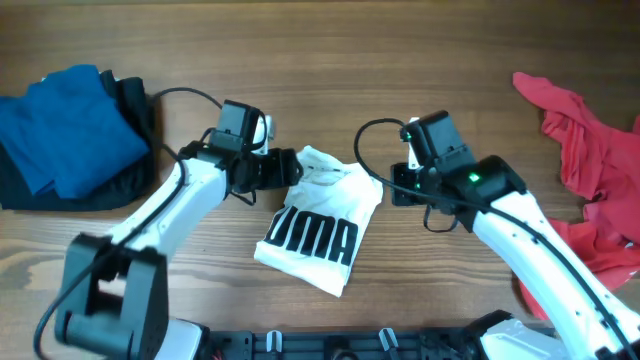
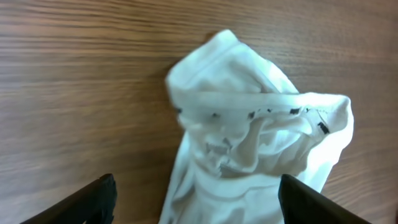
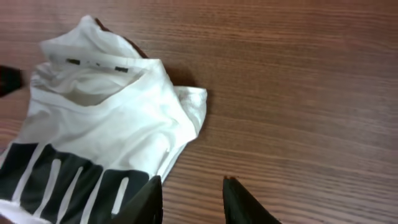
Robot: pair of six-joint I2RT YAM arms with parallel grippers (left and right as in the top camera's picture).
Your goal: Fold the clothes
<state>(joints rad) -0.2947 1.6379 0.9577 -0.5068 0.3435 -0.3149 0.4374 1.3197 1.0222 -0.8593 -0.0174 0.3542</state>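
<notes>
White T-shirt (image 1: 318, 225) lies folded mid-table, a gripper at each side of its collar end.
Left gripper (image 2: 196, 180) has jaws spread wide, straddling the shirt without pinching it. Right gripper (image 3: 191, 183) has jaws partly apart over bare table (image 1: 500, 60), both fingers clear of the shirt. Blue clothes (image 1: 65, 130) sit at the left edge, red clothes (image 1: 590, 150) at the right.

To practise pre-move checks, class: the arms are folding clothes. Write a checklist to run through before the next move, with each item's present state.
1. No cloth in left end effector: ok, jaws wide, white T-shirt ungripped.
2. Nothing in right end effector: ok, jaws apart above bare table.
3. Neat fold on white T-shirt: not ok, collar end bunched.
4. Fold on red garment: not ok, crumpled at the right.
5. Fold on blue garment: ok, lying folded on black garment.
</notes>
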